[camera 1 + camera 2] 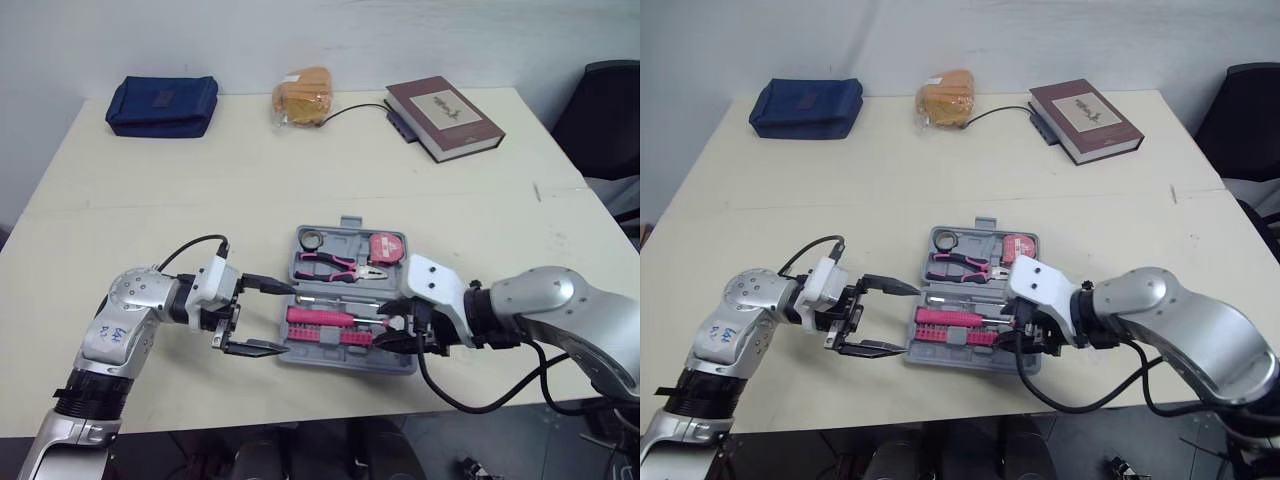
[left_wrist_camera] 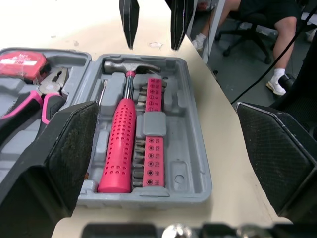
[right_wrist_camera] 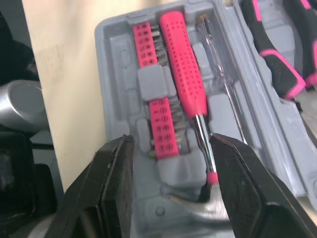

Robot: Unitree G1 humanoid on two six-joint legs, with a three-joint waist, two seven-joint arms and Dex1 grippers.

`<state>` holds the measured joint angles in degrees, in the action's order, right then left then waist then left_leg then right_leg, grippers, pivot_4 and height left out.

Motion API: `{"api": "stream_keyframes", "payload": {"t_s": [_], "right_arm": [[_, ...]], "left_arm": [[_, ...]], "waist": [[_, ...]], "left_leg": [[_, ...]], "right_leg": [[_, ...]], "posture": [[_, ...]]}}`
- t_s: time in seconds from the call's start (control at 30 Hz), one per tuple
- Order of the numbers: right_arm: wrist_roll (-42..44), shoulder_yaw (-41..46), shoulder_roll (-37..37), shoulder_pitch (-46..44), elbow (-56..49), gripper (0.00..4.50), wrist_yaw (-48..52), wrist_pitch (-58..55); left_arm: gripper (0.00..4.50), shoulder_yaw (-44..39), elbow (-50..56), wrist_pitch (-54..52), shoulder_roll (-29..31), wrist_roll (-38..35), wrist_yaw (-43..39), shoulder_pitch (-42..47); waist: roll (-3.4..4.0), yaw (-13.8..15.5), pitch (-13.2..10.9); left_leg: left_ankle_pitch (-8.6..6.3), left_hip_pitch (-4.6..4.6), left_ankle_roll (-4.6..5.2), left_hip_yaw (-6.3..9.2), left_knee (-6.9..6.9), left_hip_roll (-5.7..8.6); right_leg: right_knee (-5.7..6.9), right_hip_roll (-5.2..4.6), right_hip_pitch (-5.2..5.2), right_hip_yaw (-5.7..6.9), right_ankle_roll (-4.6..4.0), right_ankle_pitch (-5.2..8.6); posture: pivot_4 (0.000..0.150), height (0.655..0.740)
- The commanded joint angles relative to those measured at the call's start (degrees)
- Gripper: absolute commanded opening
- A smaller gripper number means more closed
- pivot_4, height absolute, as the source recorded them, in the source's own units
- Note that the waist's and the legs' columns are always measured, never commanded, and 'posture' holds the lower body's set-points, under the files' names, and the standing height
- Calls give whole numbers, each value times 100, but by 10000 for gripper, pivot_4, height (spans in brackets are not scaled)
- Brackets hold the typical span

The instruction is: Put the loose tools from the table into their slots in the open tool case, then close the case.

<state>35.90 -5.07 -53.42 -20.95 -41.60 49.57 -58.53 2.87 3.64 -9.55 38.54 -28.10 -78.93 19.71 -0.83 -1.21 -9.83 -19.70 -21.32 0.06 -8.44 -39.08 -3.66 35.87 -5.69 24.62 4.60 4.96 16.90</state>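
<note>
Tool case (image 1: 350,362) lies open and flat near the front edge of the surface (image 1: 150,200), its two halves side by side, between the two arms. No loose tool shows on the bare surface around it, so the filling step looks finished or nearly so, and the work in hand seems to be seating the last tool before closing.

The right pincer (image 1: 388,325) hangs over the near half at the hammer's head end, its fingers apart and straddling the metal neck of the hammer (image 3: 183,64) without clamping it. The left pincer (image 1: 290,320) sits at the opposite end of the case, fingers wide apart and holding nothing, level with the butt of the pink handle.

The next move probably calls for closing the right pincer on the hammer at its head end. One half must then be caught by its outer edge and folded over the hinge line onto the other, with the second arm steadying the case so it does not slide.

Counted in the case:
- one hammer
- one pair of pliers (image 1: 340,265)
- one tape measure (image 1: 385,248)
- one slim screwdriver (image 3: 218,64)
- two pink strips of bits (image 2: 154,134)
- one small ring (image 1: 312,238)

Well apart, at the far side, lie one blue pouch (image 1: 162,104), one book (image 1: 445,117) and one orange bag (image 1: 302,97).
</note>
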Motion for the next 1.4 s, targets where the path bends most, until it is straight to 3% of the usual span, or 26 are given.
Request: {"api": "stream_keyframes", "payload": {"t_s": [0.03,0.07,0.17,0.2,0.47,1.2,1.4], "right_arm": [[142,634,230,657,-222,20120,244,924],[108,676,291,893,-227,17001,260,1133],[-402,481,476,1206,-52,1600,139,1831],[-615,370,489,1269,25,687,138,2071],[-2047,-533,742,1481,968,687,56,3569],[-3115,-1394,1099,1530,1400,687,-92,3831],[-3087,-1207,1022,1680,1176,687,68,4370]], "left_arm": [[45000,-41,47,82,-18,-11,-6,32],[45000,-35,30,90,-25,-5,-12,44],[45000,-13,-17,107,-38,14,-42,83],[45000,-2,-28,109,-47,20,-45,98],[45000,31,-86,95,-92,54,-64,204],[45000,-22,-65,104,-60,104,13,166],[45000,-34,-163,192,-76,187,39,205]], "waist": [[-4,2,0],[-6,5,1],[-6,-31,0],[-5,-40,0],[-5,-23,0],[-11,-36,5],[-15,-26,7]], "left_leg": [[0,0,0,-2,-1,2],[0,2,0,-2,-2,4],[1,10,0,-4,-5,3],[1,10,0,-5,-5,2],[4,10,-6,-6,-5,5],[5,19,-8,-6,-10,2],[5,19,-9,-6,-10,1]], "right_leg": [[1,0,1,-2,2,-1],[-1,2,-3,-1,3,-2],[4,4,-8,-6,4,-2],[6,4,-7,-8,4,-2],[5,12,-5,-8,1,-2],[13,16,-9,-9,-1,0],[14,17,-9,-8,-2,0]], "posture": [[1500,7400],[1500,7400],[1500,7400],[1500,7400],[1500,7400],[1500,7400],[1500,7400]]}}
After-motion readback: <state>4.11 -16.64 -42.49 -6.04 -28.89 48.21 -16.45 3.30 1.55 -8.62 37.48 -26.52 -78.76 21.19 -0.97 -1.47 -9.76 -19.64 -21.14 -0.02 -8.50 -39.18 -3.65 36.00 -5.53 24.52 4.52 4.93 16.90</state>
